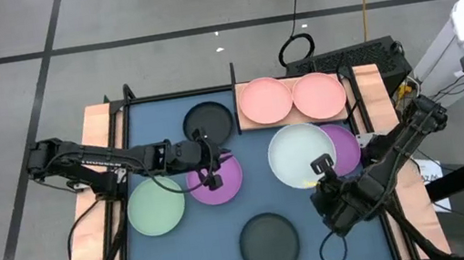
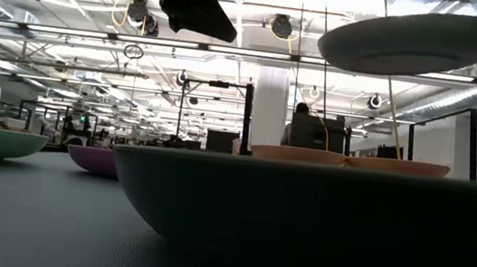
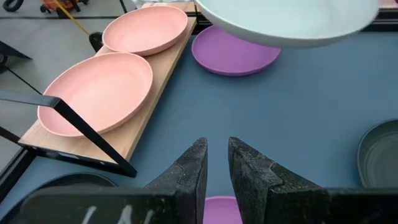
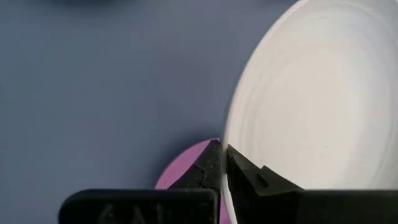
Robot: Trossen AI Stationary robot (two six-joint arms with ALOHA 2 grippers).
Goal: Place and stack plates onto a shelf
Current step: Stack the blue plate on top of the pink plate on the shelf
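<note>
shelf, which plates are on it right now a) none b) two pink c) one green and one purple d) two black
b: the high view shows two pink plates lying side by side on the shelf, while the black, purple and green ones are off it.

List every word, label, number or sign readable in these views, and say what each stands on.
No text can be read in any view.
Left gripper: pale marks on its housing at the picture's edge, cut off and blurred, unreadable.
Right gripper: similar faint marks on its housing, unreadable.
Plates, shelf and blue mat: no lettering.
</note>
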